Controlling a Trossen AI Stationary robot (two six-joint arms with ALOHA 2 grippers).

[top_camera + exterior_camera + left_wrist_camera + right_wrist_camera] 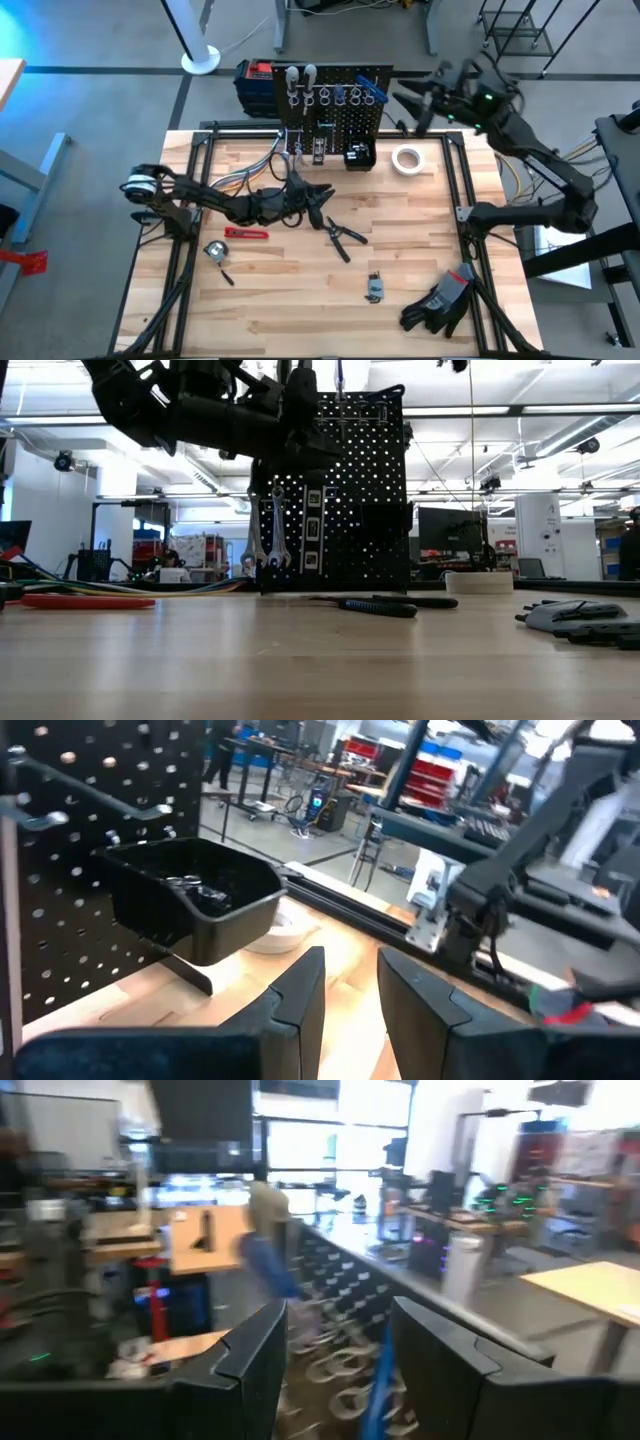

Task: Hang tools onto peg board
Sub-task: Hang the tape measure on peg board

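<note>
The peg board [335,105] stands upright at the table's far edge. Several tools hang from the silver ring hooks along its top, among them a blue-handled tool [370,92]; two silver wrenches [265,530] hang lower down. My right gripper [335,1315] is open, level, just off the board's top right corner [405,100]. The blue-handled tool [378,1380] and ring hooks [335,1370] lie just beyond its fingers. My left gripper [350,960] is open and holds nothing, level above the table in front of the board [318,193]. Black pliers [343,235] and a red-handled tool [245,233] lie flat on the table.
A small black bin [190,895] hangs low on the board, and a white tape roll [406,159] lies to its right. Black gloves [440,300] lie near the right front corner, and a small tool [374,287] lies mid-front. A red-and-black box [255,80] stands behind the board.
</note>
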